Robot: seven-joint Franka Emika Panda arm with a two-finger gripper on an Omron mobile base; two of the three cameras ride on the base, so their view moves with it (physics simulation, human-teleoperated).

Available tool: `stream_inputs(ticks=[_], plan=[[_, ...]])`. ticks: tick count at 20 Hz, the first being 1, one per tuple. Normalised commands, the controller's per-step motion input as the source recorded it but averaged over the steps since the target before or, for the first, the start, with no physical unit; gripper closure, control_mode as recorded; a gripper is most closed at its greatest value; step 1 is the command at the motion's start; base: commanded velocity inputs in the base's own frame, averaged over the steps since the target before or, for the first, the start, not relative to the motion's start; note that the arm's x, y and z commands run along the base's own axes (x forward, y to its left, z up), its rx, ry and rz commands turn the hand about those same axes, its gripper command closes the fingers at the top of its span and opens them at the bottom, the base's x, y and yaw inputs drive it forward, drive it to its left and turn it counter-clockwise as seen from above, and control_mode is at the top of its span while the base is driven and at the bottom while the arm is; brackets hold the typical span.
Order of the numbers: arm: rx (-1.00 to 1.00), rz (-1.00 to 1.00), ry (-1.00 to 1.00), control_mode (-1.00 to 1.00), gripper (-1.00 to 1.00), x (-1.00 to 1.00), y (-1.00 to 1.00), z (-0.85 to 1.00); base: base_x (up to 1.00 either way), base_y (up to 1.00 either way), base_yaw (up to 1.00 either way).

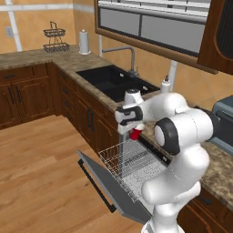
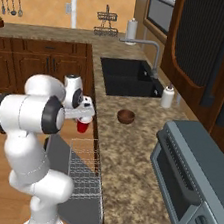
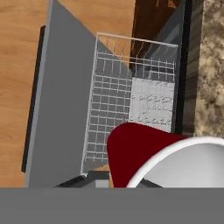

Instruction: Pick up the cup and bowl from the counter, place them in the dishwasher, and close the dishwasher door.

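Note:
My gripper (image 1: 132,129) (image 2: 84,119) is shut on the red cup (image 1: 135,134) (image 2: 82,126) (image 3: 135,151) and holds it in the air, just off the counter's (image 2: 128,151) front edge. Below it the white wire rack (image 1: 127,161) (image 2: 83,170) (image 3: 127,100) is pulled out over the dishwasher door (image 1: 98,175) (image 3: 61,109), which is only part-way open, at a slant. Its dark bar handle (image 1: 95,184) (image 3: 33,100) runs along the outer edge. The dark brown bowl (image 2: 126,116) sits upright on the counter, to the right of the gripper and apart from it.
A grey toaster oven (image 2: 190,180) (image 1: 225,123) stands on the counter at the near right. The black sink (image 2: 126,75) (image 1: 111,79) with its faucet lies further along, a white soap bottle (image 2: 167,96) beside it. Wooden floor spreads left of the open door.

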Motion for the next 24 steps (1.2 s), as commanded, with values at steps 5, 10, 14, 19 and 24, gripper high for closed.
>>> stream_inputs(ticks=[5,10,14,19,24], plan=[[-0.07,0.07,0.28,-1.00,1.00,0.13,0.46,-0.92,0.00,0.00,0.00],[-0.21,0.00,0.35,-1.00,1.00,0.15,0.26,-0.38,0.00,0.00,0.00],[-0.08,0.00,0.01,-1.00,1.00,0.02,0.05,-0.67,0.00,0.00,0.00],[0.00,0.00,-0.02,-1.00,1.00,0.08,0.00,-0.76,0.00,0.00,0.00],[-0.10,0.00,0.01,-1.00,1.00,0.35,0.00,-0.73,0.00,0.00,0.00]])
